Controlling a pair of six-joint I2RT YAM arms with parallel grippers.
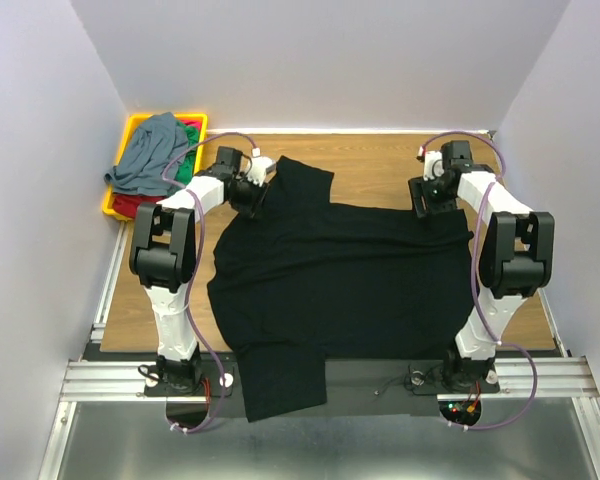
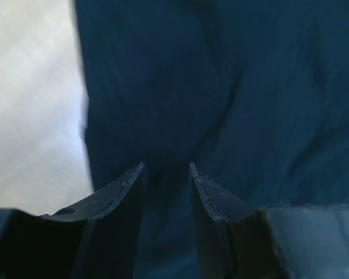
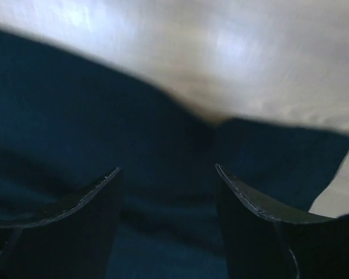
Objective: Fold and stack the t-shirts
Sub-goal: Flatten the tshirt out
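The large black t-shirt (image 1: 340,280) lies spread flat on the wooden table, one sleeve at the far left and one hanging over the near edge. My left gripper (image 1: 252,195) is over the shirt's far left edge by the sleeve. Its jaws (image 2: 167,165) are partly open, with black cloth (image 2: 250,87) under and between them. My right gripper (image 1: 432,200) is over the shirt's far right edge. Its jaws (image 3: 167,168) are wide open just above the cloth (image 3: 75,116). The grey-blue shirt (image 1: 150,150), the green shirt (image 1: 185,168) and the red shirt (image 1: 192,128) lie heaped in the tray.
The yellow tray (image 1: 108,205) stands at the table's far left corner, just left of my left arm. Bare wood (image 1: 380,160) shows beyond the black shirt, and in both wrist views (image 2: 29,87) (image 3: 221,52). White walls enclose the table on three sides.
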